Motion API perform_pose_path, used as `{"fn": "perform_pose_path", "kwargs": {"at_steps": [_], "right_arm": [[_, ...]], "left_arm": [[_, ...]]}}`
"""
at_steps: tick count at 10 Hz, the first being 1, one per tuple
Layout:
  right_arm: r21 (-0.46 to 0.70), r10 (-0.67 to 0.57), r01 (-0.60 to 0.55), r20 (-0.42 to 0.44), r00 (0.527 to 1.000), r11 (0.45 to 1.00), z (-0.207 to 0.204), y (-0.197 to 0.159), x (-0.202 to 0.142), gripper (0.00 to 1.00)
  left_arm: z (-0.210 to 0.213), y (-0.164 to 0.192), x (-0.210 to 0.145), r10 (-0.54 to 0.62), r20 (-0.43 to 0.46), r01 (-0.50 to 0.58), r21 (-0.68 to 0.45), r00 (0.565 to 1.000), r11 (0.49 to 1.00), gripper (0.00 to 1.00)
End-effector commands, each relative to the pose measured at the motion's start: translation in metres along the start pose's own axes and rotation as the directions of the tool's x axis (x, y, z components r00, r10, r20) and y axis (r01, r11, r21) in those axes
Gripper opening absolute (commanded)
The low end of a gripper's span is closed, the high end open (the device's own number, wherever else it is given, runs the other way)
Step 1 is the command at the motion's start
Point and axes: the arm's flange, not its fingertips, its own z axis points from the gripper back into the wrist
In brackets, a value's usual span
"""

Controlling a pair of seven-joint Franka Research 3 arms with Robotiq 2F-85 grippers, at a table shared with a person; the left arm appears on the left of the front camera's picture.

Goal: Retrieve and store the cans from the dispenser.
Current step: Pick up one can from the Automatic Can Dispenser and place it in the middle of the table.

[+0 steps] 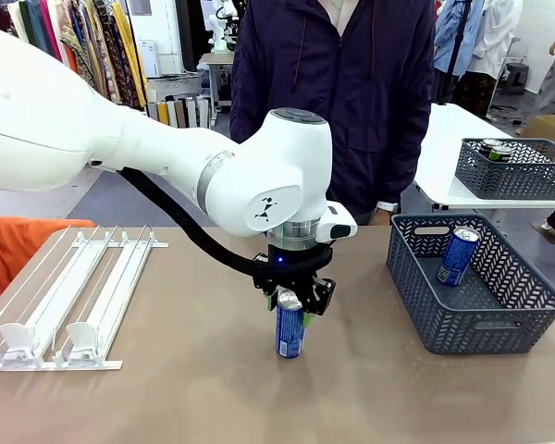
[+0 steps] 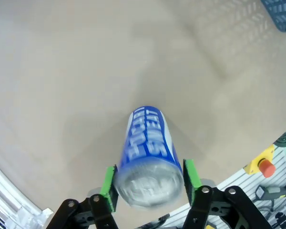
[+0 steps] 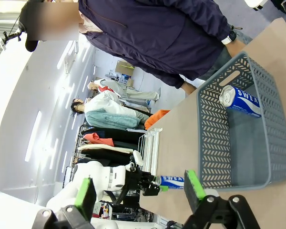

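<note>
- Two blue cans show in the front view: one can (image 1: 289,334) stands upright on the worktop (image 1: 194,388) near the middle, and a second can (image 1: 458,256) leans inside the grey basket (image 1: 499,324) at the right.
- Same view: the left gripper (image 1: 292,298) points down over the upright can, its fingers on either side of the can's top; whether they press it I cannot tell from here.
- Same view: the dispenser (image 1: 69,301) lies at the left on the worktop, well apart from the can. A person (image 1: 333,83) in a dark jacket stands at the far side.
- Left wrist view: the can (image 2: 150,155) sits between the green pads (image 2: 107,183), which stand just beside its rim; contact cannot be told, as the can looks blurred.
- Right wrist view: the right gripper (image 3: 139,188) has its fingers spread apart with nothing between them. Beyond lie the basket (image 3: 238,138) with its can (image 3: 240,101), the dispenser (image 3: 150,150), and the far can (image 3: 172,181) at the left arm's gripper.
</note>
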Motion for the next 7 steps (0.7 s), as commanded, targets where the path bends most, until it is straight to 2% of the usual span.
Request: {"fn": "perform_pose_path", "kwargs": {"at_steps": [1,3,5,7], "right_arm": [[0.020,0.023,-0.023,0.012,1.000,1.000,-0.001,0.001,0.002,1.00],[0.020,0.023,-0.023,0.012,1.000,1.000,-0.001,0.001,0.002,1.00],[0.020,0.023,-0.023,0.012,1.000,1.000,-0.001,0.001,0.002,1.00],[0.020,0.023,-0.023,0.012,1.000,1.000,-0.001,0.001,0.002,1.00]], "left_arm": [[0.006,-0.001,0.002,0.017,0.007,-0.017,0.009,1.000,1.000,1.00],[0.011,0.000,0.001,0.013,0.014,-0.013,-0.009,1.000,1.000,1.00],[0.039,0.003,-0.016,0.045,0.044,-0.043,-0.042,0.998,0.998,1.00],[0.095,0.024,-0.055,0.118,0.062,-0.111,-0.107,0.991,0.988,1.00]]}}
